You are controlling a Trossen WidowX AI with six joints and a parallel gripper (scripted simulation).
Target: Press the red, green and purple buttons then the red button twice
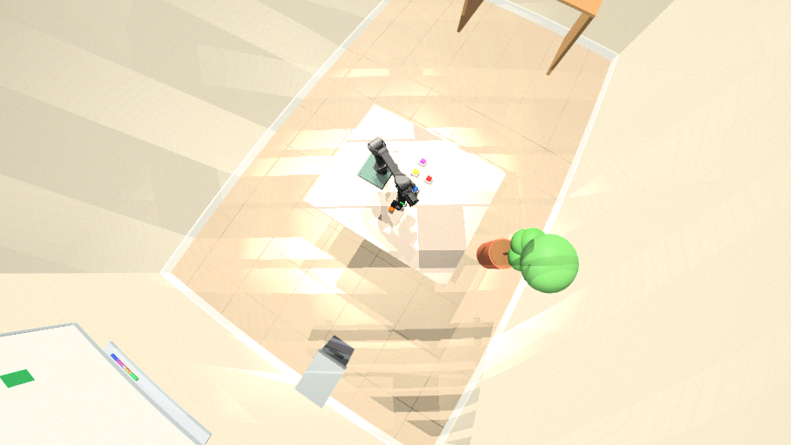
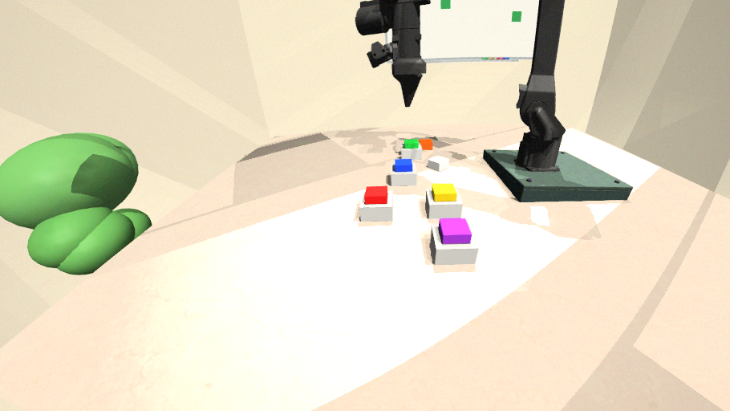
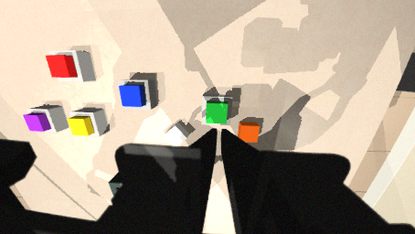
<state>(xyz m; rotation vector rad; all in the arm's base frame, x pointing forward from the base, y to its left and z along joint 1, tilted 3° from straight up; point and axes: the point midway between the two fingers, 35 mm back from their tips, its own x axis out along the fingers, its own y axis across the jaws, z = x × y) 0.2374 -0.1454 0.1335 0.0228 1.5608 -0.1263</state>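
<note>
My gripper (image 2: pixel 407 104) (image 3: pixel 218 132) is shut and empty. It hangs well above the green button (image 2: pixel 411 144) (image 3: pixel 217 112), whose cap stands up in its pale housing; in the wrist view the fingertips show just below the cap. The red button (image 1: pixel 428 178) (image 2: pixel 376 195) (image 3: pixel 62 66) stands raised, away from the gripper. The purple button (image 1: pixel 422 161) (image 2: pixel 455 230) (image 3: pixel 37 122) is also raised, on the far side of the yellow one from the gripper. In the top view the arm partly hides the green button.
The blue button (image 2: pixel 403 165) (image 3: pixel 133 95) stands between red and green. The yellow button (image 1: pixel 415 172) (image 2: pixel 444 193) (image 3: pixel 80 125) stands near purple. An orange block (image 2: pixel 426 144) (image 3: pixel 249 132) lies close beside the green button. A white block (image 2: pixel 438 163) (image 3: pixel 179 132) lies between green and the arm's base plate (image 2: pixel 571 193).
</note>
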